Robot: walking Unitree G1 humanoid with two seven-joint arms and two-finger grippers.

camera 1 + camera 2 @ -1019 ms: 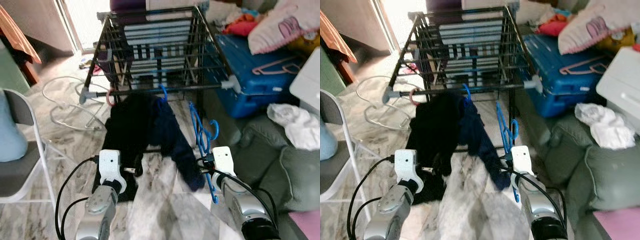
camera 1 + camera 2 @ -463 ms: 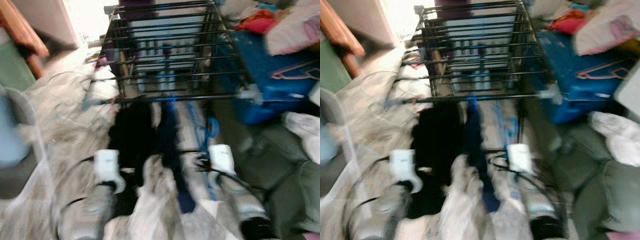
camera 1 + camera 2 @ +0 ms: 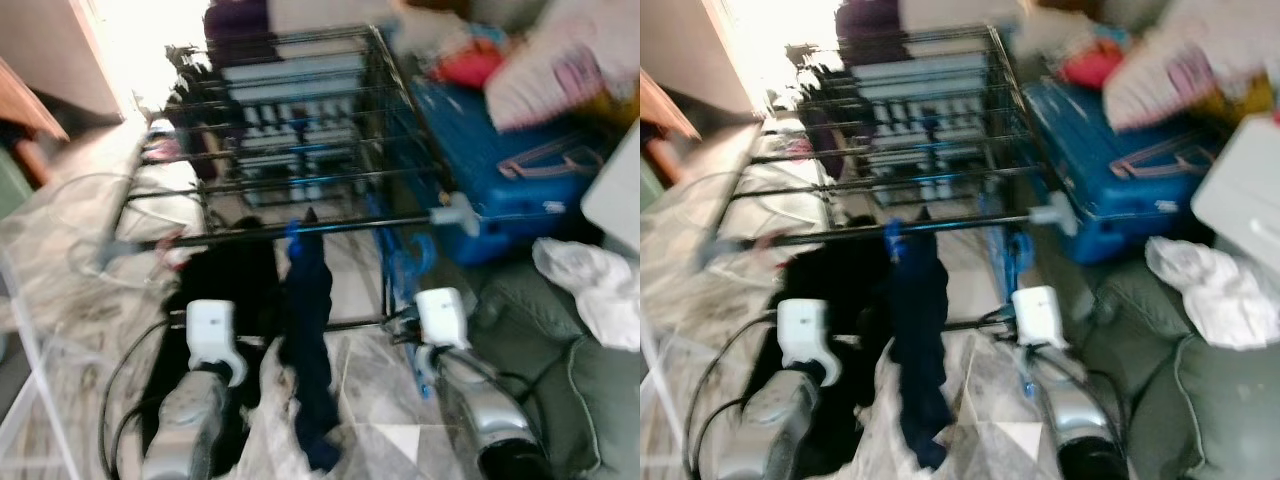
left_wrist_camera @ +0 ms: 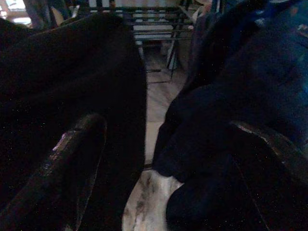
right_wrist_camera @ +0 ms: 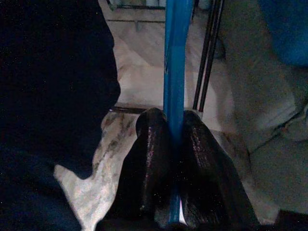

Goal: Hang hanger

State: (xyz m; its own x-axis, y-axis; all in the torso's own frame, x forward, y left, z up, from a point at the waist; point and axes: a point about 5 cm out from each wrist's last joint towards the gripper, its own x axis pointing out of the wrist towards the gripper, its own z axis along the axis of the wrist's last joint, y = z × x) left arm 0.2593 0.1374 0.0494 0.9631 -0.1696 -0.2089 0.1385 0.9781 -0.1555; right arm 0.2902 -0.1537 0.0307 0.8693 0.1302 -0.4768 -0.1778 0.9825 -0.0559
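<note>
Both eye views are looking down and forward from the head, sharing the black drying rack (image 3: 300, 120) and blue suitcase (image 3: 1110, 160). Each wrist camera is peering closely along its own fingers, the left at dark hanging clothes (image 4: 72, 86), the right at a blue hanger.

Two silver arms with white wrist housings, looping black cables; glossy black fingers on left gripper (image 4: 159, 159) and right gripper (image 5: 174, 144).
</note>
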